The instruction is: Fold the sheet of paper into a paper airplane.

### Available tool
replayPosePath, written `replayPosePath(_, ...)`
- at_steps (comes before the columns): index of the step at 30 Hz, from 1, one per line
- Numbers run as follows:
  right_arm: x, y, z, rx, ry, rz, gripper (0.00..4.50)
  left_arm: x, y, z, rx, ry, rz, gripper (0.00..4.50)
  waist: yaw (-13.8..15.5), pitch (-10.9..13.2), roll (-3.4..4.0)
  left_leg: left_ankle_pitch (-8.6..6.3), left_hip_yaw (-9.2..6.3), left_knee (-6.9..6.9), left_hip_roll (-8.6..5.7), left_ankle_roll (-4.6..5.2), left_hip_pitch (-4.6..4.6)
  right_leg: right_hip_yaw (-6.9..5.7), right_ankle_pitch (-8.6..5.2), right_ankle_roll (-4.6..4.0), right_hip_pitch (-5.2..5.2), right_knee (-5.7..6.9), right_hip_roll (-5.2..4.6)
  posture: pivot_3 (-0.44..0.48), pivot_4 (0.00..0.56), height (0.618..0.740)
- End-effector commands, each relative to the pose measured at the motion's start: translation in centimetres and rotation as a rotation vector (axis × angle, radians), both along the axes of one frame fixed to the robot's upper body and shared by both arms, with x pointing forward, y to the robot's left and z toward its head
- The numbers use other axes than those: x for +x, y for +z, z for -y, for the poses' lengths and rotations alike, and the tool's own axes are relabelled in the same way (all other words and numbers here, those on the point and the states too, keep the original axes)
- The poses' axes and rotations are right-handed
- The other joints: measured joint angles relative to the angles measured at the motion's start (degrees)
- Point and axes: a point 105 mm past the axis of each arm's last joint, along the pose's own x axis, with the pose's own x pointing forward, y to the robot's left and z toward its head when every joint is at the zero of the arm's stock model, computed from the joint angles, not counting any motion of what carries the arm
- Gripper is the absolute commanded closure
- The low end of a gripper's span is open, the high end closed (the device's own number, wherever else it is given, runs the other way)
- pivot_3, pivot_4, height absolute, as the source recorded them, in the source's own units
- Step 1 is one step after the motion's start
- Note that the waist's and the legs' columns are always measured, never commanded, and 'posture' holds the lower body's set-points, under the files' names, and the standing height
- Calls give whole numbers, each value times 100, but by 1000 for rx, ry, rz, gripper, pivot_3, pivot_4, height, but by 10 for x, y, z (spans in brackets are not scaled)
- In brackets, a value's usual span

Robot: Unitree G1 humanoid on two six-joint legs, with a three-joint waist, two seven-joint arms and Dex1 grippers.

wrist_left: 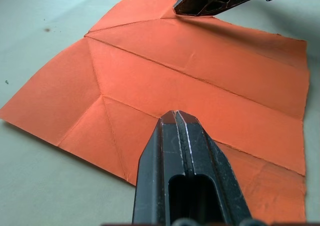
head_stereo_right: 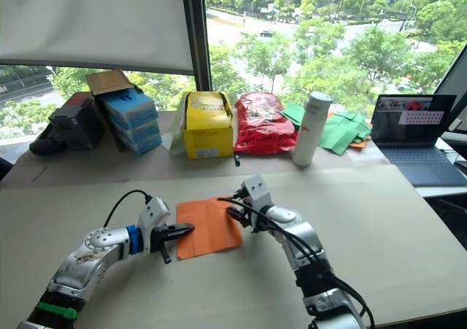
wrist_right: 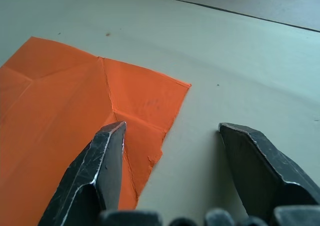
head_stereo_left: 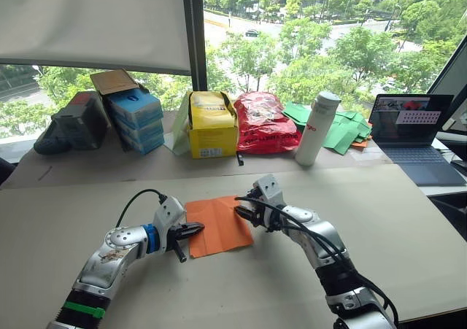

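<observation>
1. The paper (head_stereo_left: pixel 217 225) lies flat and open on the table (head_stereo_left: pixel 408 227), between the two grippers. It shows crease lines, but I judge that no fold is held down yet.
2. The left gripper (head_stereo_left: pixel 194 230) has its fingers pressed together. Its tip lies over the paper's left edge, low above it or touching; I cannot tell which.
3. The right gripper (wrist_right: pixel 170 131) has its fingers spread apart. One finger (wrist_right: pixel 107 151) is over the paper's right edge, the other is over bare table just beside that edge.
4. Both grippers are near, one at each side edge. The main creases run front to back, across the line between the grippers.
5. The next fold probably depends on this straddle: the right gripper can close on its edge and lift it toward the left one.
</observation>
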Motion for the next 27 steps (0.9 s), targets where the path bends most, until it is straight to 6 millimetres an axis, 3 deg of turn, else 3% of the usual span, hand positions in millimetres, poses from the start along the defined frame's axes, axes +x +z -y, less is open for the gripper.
replayPosePath(1,-4,1,-15,24,50,-34,1209,-2,-6,-1,34,4,-12,4500,-4,0,0,0,0,0,0,0,1,0,0,0,0,0,0,0,150,740)
replayPosePath(10,8,-2,-32,65,48,-47,1209,-2,-6,0,33,5,-12,4500,-57,0,1,1,1,-3,1,-3,16,4,-1,-2,5,11,3,0,150,740)
replayPosePath(17,4,-3,-40,81,72,-49,1209,-1,-6,-1,36,10,-10,4500,-104,-1,1,2,0,-6,1,-5,17,6,-1,-3,4,15,-2,0,150,740)
replayPosePath(20,3,-4,-38,84,73,-46,2016,-1,-6,-2,36,11,-11,4500,-133,-1,1,2,0,-8,1,-6,16,9,-1,-3,2,15,-6,0,150,740)
replayPosePath(27,4,-1,-38,95,70,-31,4439,-1,-5,-3,39,11,-10,4500,-147,0,2,1,-1,-9,1,-7,14,29,-1,-3,-3,15,-9,0,150,740)
